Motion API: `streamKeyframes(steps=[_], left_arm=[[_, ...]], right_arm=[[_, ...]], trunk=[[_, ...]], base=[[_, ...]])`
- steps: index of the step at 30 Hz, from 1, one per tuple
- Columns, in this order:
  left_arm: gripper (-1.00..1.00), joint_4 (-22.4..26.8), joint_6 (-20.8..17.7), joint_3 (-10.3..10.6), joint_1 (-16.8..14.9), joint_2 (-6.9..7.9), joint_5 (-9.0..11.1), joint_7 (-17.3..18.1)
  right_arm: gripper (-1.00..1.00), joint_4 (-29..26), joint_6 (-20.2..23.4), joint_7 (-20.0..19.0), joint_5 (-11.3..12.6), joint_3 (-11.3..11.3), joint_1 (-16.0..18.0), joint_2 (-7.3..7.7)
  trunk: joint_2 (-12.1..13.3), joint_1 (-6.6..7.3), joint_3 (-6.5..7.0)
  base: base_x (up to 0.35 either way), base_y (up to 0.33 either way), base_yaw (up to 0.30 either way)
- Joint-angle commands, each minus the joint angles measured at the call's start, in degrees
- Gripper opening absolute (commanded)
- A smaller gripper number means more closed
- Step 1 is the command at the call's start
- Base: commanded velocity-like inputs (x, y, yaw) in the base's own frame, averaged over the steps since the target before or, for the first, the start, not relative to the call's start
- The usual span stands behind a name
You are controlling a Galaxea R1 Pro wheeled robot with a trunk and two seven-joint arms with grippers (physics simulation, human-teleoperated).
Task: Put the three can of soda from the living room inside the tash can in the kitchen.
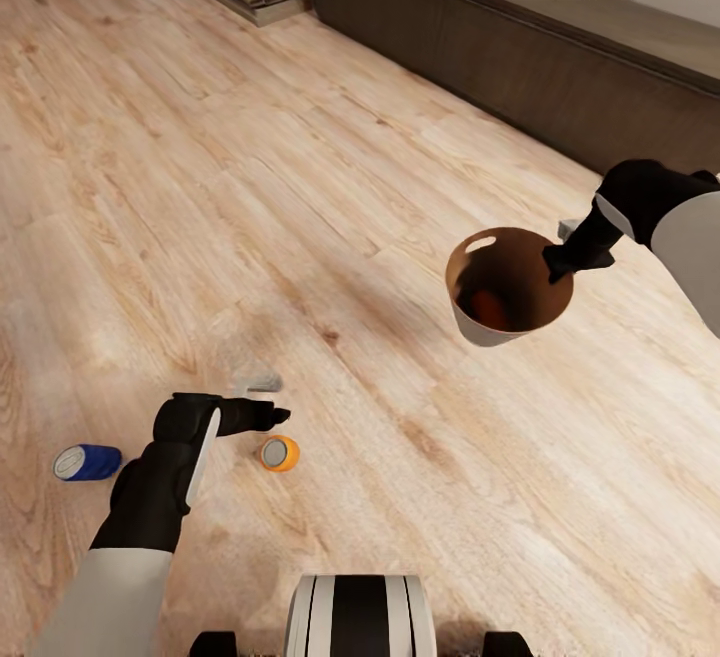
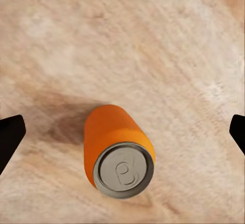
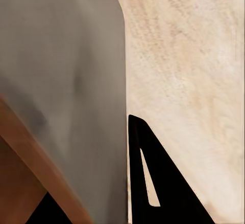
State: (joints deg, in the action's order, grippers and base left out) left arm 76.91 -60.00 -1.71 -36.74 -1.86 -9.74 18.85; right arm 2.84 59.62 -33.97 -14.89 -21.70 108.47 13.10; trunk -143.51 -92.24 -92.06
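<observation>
Orange can (image 1: 489, 308) inside bin (image 1: 478, 325)

Two cans (image 1: 280, 453) (image 1: 87, 462) lie on the floor (image 1: 330, 187), the bin (image 1: 508, 287) held to their right.

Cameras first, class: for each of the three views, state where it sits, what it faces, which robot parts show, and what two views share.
Head view: on the robot's head, facing down over the wooden floor; both arms, left gripper, right gripper on the bin, blue can.
Left wrist view: near the left jaws, facing down at an orange can; open fingertips at the edges.
Right wrist view: near the right jaws, against the bin's grey wall; one finger.
Shared: head and left wrist views both show that orange can.
</observation>
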Motion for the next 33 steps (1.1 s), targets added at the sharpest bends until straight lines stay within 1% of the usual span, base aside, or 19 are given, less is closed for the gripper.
streamKeyframes(steps=[1, 5, 12, 23, 28, 33], left_arm=[[1.0, -0.07, 0.0, 0.08, 0.0, -0.03, 0.02, -0.43], [1.0, -0.14, 0.0, 0.17, 0.0, -0.11, 0.05, -1.05], [1.0, -0.17, 0.0, 0.52, 0.0, -0.15, 0.12, -1.33], [1.0, -0.41, 0.0, 0.99, 0.0, -0.24, 0.0, -2.26], [1.0, -0.41, 0.0, 1.03, 0.0, -0.26, 0.06, -2.39], [1.0, -0.44, 0.0, 1.6, -0.01, -0.32, 0.06, -2.74]], right_arm=[[-1.0, -0.03, 0.38, -0.33, 1.53, 1.33, 0.06, 0.04], [-1.0, -0.03, 0.38, -0.37, 1.49, 1.3, 0.25, 0.17], [-1.0, -0.03, 0.38, -0.39, 1.45, 1.17, 0.5, 0.25], [-1.0, 0.03, 0.38, -0.4, 1.45, 1.11, 0.52, 0.26], [-1.0, 0.05, 0.38, -0.4, 1.44, 1.01, 0.52, 0.32], [-1.0, 0.01, 0.38, -0.45, 1.45, -0.1, 0.52, 0.28]], trunk=[[-0.02, 0.0, -0.28], [-0.08, -0.1, -1.48], [-0.08, -0.1, -2.04], [-0.22, -0.39, -5.3], [-0.22, -0.39, -5.72], [-0.22, -0.39, -5.85]], base=[[0.0, 0.0, 0.0], [0.0, 0.0, 0.0], [0.0, 0.0, 0.0], [0.0, 0.0, 0.0], [0.0, 0.0, 0.0], [-0.146, -0.039, 0.0]])
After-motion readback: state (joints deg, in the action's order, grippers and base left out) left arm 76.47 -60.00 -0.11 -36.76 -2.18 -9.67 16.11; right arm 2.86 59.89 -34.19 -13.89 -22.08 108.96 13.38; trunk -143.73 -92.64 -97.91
